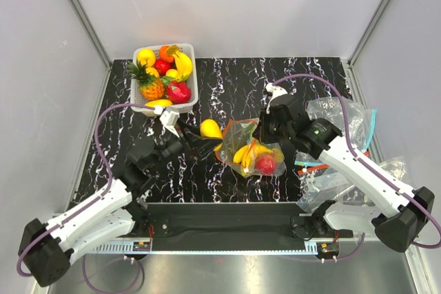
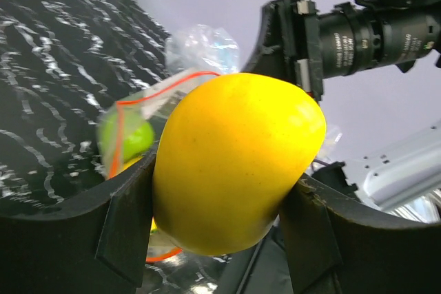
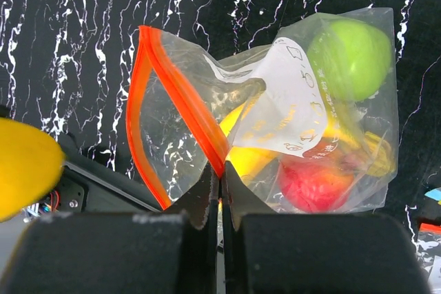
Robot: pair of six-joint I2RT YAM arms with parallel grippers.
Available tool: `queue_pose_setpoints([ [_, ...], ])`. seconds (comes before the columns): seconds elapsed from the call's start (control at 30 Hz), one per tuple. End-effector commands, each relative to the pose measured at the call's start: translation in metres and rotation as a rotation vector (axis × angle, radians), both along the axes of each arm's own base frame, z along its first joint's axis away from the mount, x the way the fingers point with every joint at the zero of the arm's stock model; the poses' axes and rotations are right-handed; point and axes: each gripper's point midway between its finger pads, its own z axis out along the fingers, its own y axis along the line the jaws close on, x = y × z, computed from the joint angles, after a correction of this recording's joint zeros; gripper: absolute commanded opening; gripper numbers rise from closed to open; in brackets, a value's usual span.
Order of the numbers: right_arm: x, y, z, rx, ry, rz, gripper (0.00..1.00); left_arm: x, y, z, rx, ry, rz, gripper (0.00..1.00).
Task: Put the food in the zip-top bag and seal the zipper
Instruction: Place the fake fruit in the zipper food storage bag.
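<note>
We judge three-quarters packed: banana, red apple and green apple sit in the bag at centre frame, the right gripper pinches its unsealed zipper, and the left gripper clamps the yellow fruit just left of the mouth.

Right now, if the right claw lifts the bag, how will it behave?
Probably floppy: the bag is thin, creased film. It would likely sag under the red apple and green apple. The zipper pinched in the right claw might slip.
</note>
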Motion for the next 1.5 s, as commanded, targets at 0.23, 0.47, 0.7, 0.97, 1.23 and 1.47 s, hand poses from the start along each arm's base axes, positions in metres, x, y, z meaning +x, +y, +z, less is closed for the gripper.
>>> queue_pose_setpoints([
  [0.23,0.001,-0.005,0.038,0.048,-0.093,-0.01,0.0,-0.004,-0.066,0.025,-0.139,-0.049,-0.055,0.22],
  [0.47,-0.004,-0.013,0.049,0.051,-0.126,-0.015,0.0,0.018,-0.108,-0.013,-0.061,-0.003,-0.047,0.23],
  [0.7,-0.008,-0.02,0.054,0.053,-0.145,-0.024,0.0,0.049,-0.117,-0.038,-0.005,0.075,0.073,0.42],
  [0.97,-0.007,-0.023,0.059,0.055,-0.167,-0.032,0.0,0.056,-0.124,-0.045,0.049,0.157,0.09,0.56],
  [1.23,-0.003,-0.024,0.069,0.057,-0.192,-0.045,0.0,0.044,-0.129,-0.048,0.127,0.137,0.06,0.99],
  [1.47,-0.001,-0.026,0.071,0.058,-0.2,-0.066,0.0,0.041,-0.11,-0.029,0.192,0.145,0.102,0.99],
])
